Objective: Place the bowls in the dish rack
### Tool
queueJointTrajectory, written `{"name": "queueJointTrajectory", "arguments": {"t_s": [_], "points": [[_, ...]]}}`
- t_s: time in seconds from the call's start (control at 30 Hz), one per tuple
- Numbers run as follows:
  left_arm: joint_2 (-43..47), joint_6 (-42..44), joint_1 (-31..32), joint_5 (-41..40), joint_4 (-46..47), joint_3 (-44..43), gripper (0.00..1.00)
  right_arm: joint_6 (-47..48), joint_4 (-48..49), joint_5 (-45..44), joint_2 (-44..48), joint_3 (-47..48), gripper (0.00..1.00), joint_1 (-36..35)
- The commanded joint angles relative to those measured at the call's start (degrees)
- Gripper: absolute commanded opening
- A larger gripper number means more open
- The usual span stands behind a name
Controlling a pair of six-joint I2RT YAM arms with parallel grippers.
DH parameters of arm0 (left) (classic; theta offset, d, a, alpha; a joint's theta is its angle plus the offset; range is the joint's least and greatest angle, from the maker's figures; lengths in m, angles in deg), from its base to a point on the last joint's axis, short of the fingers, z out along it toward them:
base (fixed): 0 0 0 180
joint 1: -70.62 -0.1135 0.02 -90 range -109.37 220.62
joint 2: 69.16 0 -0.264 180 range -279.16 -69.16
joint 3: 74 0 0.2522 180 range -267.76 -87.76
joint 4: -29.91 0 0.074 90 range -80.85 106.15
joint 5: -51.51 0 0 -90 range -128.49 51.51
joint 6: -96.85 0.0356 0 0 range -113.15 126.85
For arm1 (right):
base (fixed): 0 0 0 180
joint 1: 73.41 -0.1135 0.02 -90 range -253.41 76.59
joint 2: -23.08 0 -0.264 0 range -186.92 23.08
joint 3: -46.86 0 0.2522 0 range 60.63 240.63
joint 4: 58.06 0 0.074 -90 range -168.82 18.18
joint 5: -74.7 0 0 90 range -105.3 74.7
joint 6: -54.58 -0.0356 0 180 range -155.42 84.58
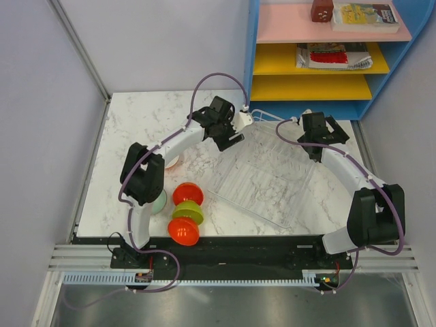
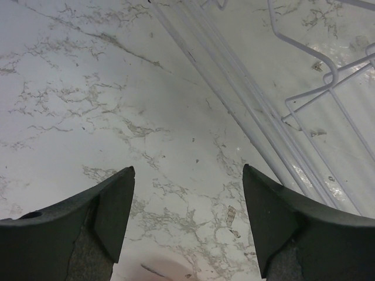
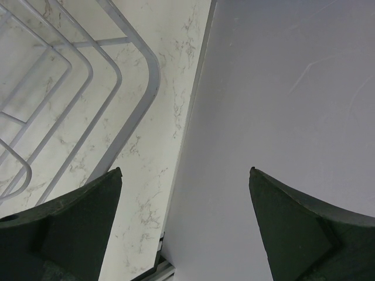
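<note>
The dish rack [image 1: 262,178] lies askew on the right half of the counter [image 1: 136,122]. Near the counter's near-left corner, outside the rack, an orange-red bowl [image 1: 187,193], a yellow-green bowl [image 1: 188,214] and a second orange-red bowl [image 1: 184,232] sit in a touching row. A pale green bowl [image 1: 161,201] is half hidden behind the left arm. The left fingers [image 1: 228,136] are spread and hold nothing, over bare marble just beside the rack's far-left edge. The right fingers [image 1: 319,143] are spread wide and hold nothing, above the rack's far-right corner at the counter's right edge.
</note>
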Motion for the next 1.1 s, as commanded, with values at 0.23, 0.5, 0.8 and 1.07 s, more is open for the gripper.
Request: {"name": "queueJointTrajectory", "arguments": {"t_s": [0.23, 0.5, 0.8, 1.07], "points": [[-2.1, 0.2, 5.2, 9.3, -3.0, 0.6, 0.78, -2.9, 2.0, 5.2, -2.3, 2.2, 0.98, -0.1], [0.8, 0.6, 5.6, 10.7, -4.1, 3.3, 0.77, -3.8, 2.5, 6.6, -4.4, 4.3, 0.98, 0.0], [1.9, 1.1, 7.1, 12.3, -6.1, 4.3, 0.75, -4.6, 2.9, 7.5, -8.3, 8.2, 0.98, 0.0], [3.6, -2.5, 7.2, 6.8, -3.7, 4.6, 0.72, -5.7, 3.2, 9.8, -10.5, 9.0, 0.98, -0.1]]}}
